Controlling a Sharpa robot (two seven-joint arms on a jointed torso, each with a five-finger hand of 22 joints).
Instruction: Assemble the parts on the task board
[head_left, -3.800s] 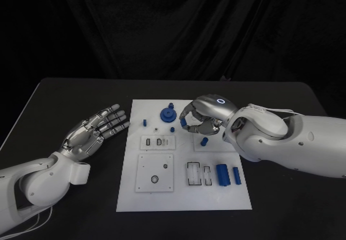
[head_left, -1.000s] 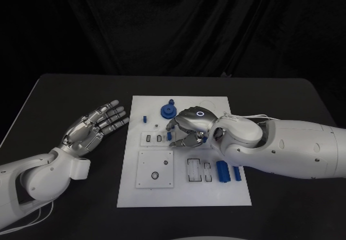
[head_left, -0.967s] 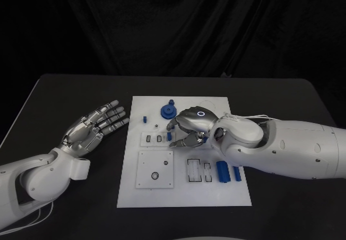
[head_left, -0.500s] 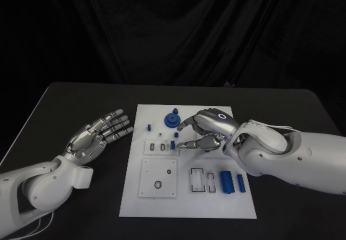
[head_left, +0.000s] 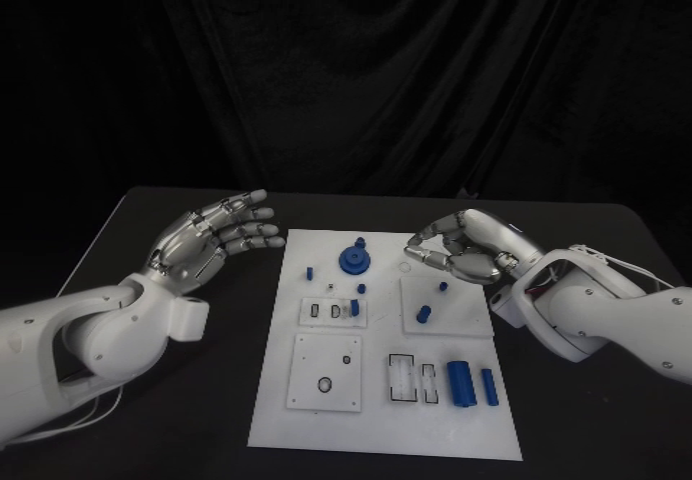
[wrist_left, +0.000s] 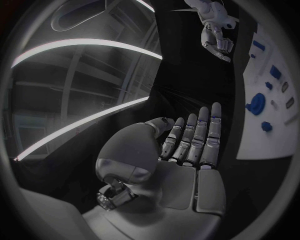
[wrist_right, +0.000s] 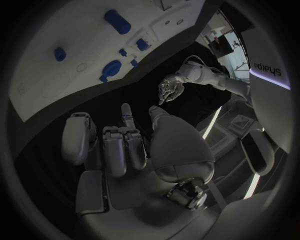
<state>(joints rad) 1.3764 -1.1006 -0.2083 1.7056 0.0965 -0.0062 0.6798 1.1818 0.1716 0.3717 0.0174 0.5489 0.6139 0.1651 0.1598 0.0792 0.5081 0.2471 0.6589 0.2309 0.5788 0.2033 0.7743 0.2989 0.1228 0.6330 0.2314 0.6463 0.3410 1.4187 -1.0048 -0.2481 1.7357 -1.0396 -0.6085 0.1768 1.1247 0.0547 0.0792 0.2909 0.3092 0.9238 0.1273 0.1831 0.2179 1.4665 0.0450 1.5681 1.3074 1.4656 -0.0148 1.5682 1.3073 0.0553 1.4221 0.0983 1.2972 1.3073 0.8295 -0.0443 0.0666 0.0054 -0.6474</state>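
Both my hands off the task board (head_left: 397, 430)
Left hand (head_left: 209, 240) part open, empty; right hand (head_left: 464, 247) curled, empty; blue cylinder (head_left: 460, 382) lies lengthwise along the board.

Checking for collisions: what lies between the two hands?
In the head view, the task board's far end with a blue gear-like part lies between left hand and right hand.

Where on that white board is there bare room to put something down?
The task board is bare along its near edge, below the square plate and the blue cylinders. It is crowded farther back, around the blue gear and small pegs.
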